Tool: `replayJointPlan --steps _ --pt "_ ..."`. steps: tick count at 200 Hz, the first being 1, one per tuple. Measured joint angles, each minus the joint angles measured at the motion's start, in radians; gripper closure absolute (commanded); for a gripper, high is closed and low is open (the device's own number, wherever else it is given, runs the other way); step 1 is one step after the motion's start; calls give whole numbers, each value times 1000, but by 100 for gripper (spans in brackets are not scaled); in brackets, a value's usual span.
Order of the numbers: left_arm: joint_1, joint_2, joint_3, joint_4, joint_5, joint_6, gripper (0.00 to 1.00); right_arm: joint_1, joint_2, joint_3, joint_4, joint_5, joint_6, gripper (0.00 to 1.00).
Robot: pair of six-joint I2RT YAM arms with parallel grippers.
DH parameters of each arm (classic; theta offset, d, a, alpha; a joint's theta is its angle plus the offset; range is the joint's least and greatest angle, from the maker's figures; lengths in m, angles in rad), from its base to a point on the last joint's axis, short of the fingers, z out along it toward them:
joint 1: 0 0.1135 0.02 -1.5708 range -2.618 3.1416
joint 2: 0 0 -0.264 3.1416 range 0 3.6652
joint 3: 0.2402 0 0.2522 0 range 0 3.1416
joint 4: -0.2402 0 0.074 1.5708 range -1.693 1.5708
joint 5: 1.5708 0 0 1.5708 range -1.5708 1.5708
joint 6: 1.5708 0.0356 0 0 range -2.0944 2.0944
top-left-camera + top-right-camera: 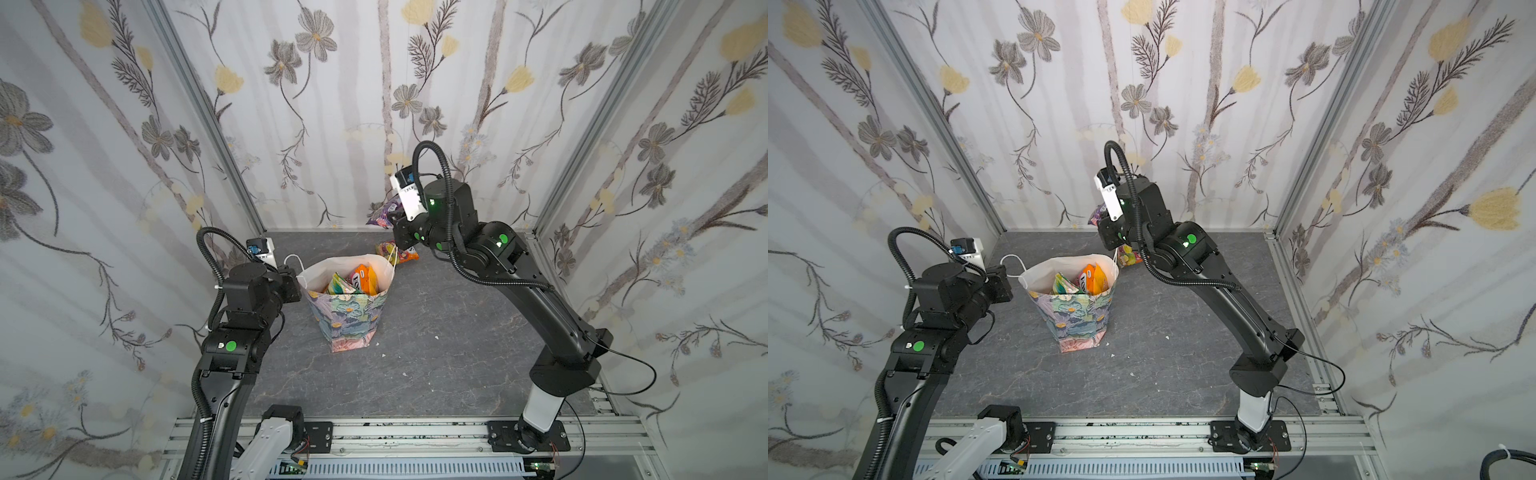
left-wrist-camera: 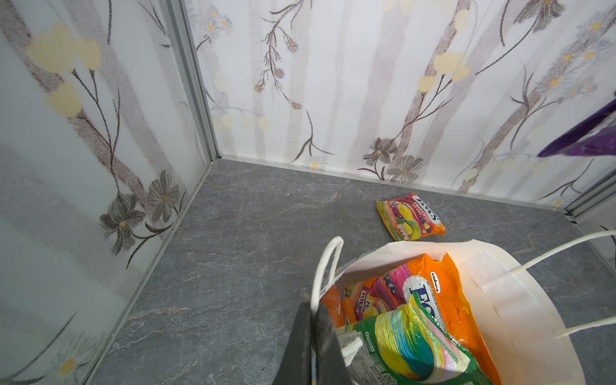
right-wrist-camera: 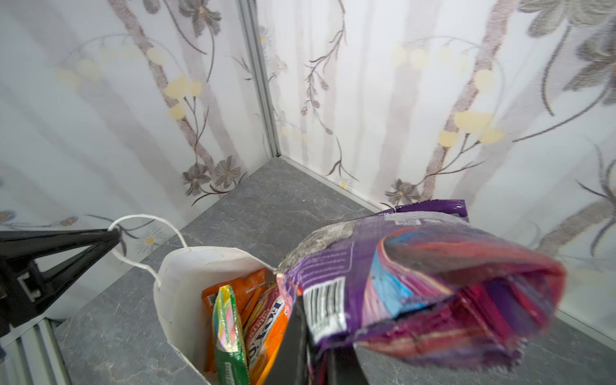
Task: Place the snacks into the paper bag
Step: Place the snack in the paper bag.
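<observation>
The paper bag (image 1: 349, 316) stands upright mid-table, floral outside, white lining (image 2: 500, 300) inside. Several snacks stand in it, among them an orange FOX'S packet (image 2: 433, 290) and a green packet (image 2: 410, 346). My left gripper (image 2: 315, 308) is shut on the bag's white cord handle (image 2: 325, 266) at the bag's left rim. My right gripper (image 3: 315, 333) is shut on a purple packet (image 3: 416, 283), held in the air behind and above the bag's right rim (image 1: 382, 212). One orange-pink FOX'S packet (image 1: 399, 254) lies flat on the table behind the bag.
Floral-papered walls close the dark grey table (image 1: 457, 332) on three sides, and the held packet is near the back wall. The bag's other handle (image 2: 550, 253) hangs loose at its right rim. Aluminium rails (image 1: 415, 432) with the arm bases run along the front edge.
</observation>
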Motion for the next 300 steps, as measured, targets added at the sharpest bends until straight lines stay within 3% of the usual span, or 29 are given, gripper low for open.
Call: replayJointPlan --steps 82,201,300 --pt "0 -5 0 0 7 0 100 143 80 22 -193 50 -28 100" --pt "0 -30 -14 0 29 -2 100 167 132 33 -409 100 -61 100" --pt "0 -33 -15 0 34 -2 100 206 188 37 -439 107 -76 100"
